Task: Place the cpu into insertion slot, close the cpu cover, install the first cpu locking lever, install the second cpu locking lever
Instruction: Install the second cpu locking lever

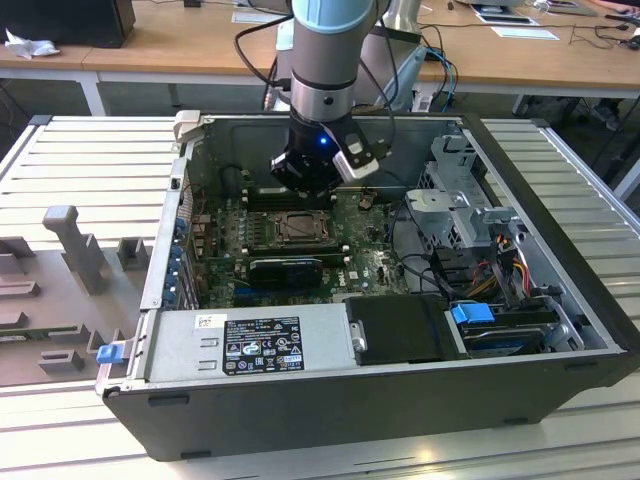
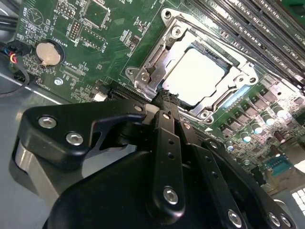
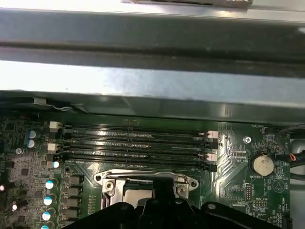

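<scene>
The closed fingers [image 2: 164, 98] hover over the cpu cover [image 2: 164, 57], at the six o'clock edge of the cpu [image 2: 195, 76]. If they slip, they could scratch the green board [image 2: 95, 43].

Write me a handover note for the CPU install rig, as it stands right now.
Tool: fingers together, tips at the edge of the insertion slot, nothing visibly held.
The cpu sits in the slot, pale face up.
The cpu cover lies down around the chip.
Done: cpu placed, cover appears closed.
Left: the locking levers; I can't tell from these views whether either is latched.
</scene>
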You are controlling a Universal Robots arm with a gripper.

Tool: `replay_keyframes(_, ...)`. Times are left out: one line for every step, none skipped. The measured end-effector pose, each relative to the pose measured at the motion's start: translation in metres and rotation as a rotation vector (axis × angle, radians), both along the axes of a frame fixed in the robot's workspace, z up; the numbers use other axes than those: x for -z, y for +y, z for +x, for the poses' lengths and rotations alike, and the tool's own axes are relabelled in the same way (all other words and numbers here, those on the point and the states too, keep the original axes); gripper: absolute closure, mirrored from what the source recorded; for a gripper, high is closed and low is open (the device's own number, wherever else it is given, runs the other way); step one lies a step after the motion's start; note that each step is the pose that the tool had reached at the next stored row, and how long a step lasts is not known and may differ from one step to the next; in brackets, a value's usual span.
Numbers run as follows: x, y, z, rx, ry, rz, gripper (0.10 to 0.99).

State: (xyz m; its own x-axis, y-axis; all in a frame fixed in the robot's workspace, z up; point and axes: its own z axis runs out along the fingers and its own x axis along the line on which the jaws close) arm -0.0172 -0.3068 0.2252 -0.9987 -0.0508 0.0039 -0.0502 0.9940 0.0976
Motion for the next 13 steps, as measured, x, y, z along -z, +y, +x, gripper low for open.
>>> replay_keyframes(-0.0031, 0.0, 0.0001, 0.0, 0.0, -0.002, 0.98)
replay_keyframes(-0.0109, 0.0, 0.0, 0.0, -0.0001, -0.007, 0.98)
replay_keyframes(-0.013, 0.0, 0.0, 0.0, -0.0001, -0.009, 0.98)
replay_keyframes(-0.0153, 0.0, 0.0, 0.0, -0.0002, -0.011, 0.98)
replay_keyframes(-0.0186, 0.0, 0.0, 0.0, -0.0001, -0.015, 0.98)
replay_keyframes(-0.0186, -0.0004, 0.0, 0.0, -0.0003, -0.016, 0.98)
replay_keyframes(-0.0187, -0.0012, 0.0, 0.0, -0.0003, -0.016, 0.98)
replay_keyframes(-0.0187, -0.0022, 0.0, 0.0, -0.0002, -0.016, 0.98)
replay_keyframes(-0.0187, -0.0031, 0.0, 0.0, -0.0002, -0.016, 0.98)
replay_keyframes(-0.0187, -0.0046, 0.0, 0.0, -0.0002, -0.016, 0.98)
replay_keyframes(-0.0186, -0.0069, 0.0, 0.0, -0.0002, -0.016, 0.98)
replay_keyframes(-0.0185, -0.0081, 0.0, 0.0, -0.0002, -0.016, 0.98)
replay_keyframes(-0.0185, -0.0093, 0.0, 0.0, -0.0002, -0.016, 0.98)
